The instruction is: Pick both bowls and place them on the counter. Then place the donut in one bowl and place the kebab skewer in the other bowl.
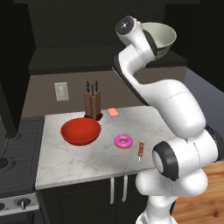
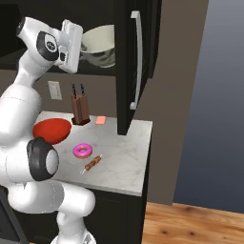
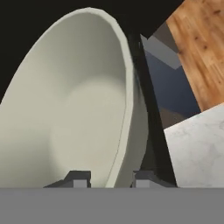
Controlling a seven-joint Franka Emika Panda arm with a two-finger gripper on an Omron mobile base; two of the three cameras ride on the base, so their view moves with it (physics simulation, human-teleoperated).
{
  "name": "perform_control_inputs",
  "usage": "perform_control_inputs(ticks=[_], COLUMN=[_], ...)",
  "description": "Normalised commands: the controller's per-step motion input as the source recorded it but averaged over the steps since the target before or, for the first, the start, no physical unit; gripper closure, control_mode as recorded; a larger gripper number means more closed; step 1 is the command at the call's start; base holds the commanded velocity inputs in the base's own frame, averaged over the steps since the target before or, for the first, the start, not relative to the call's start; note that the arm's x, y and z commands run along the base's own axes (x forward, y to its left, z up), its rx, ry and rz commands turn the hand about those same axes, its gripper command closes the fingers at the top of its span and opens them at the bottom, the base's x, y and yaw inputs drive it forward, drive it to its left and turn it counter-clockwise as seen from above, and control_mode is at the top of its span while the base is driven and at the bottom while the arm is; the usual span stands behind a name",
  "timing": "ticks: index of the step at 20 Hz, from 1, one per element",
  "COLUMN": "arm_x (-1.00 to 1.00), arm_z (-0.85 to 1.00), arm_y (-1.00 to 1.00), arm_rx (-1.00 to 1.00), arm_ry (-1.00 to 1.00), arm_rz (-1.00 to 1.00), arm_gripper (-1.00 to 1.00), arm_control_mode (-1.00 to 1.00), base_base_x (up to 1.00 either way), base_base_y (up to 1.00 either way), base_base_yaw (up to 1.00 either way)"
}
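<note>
Claw (image 3: 107, 178): clamped on the rim of the cream-grey bowl (image 1: 162, 37), high above the tabletop (image 1: 87, 157).
Red bowl (image 1: 81, 131): on the tabletop, left of the donut (image 1: 123, 141).
Skewer (image 1: 141, 149): just right of the donut.

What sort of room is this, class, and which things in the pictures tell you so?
Most likely a home kitchen. A marble counter over dark cabinets holds a knife block, a red bowl and a pink donut, and a stove stands beside it.
</note>
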Motion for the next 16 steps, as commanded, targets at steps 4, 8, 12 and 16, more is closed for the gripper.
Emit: perform_control_inputs(ticks=[4, 8, 12, 16], arm_x=[-0.74, -0.74, -0.74, -0.74], arm_z=[0.00, 0.00, -0.04, -0.08], arm_y=[0.30, 0.25, 0.24, 0.27], arm_rx=[0.00, 0.05, 0.06, 0.06], arm_ry=[-0.01, 0.00, 0.00, 0.00], arm_rz=[0.00, 0.00, 0.00, 0.00], arm_gripper=[1.00, 1.00, 1.00, 1.00], arm_control_mode=[-1.00, -1.00, -1.00, -1.00], base_base_x=[0.00, 0.00, 0.00, 0.00], base_base_y=[0.00, 0.00, 0.00, 0.00], base_base_yaw=[0.00, 0.00, 0.00, 0.00])
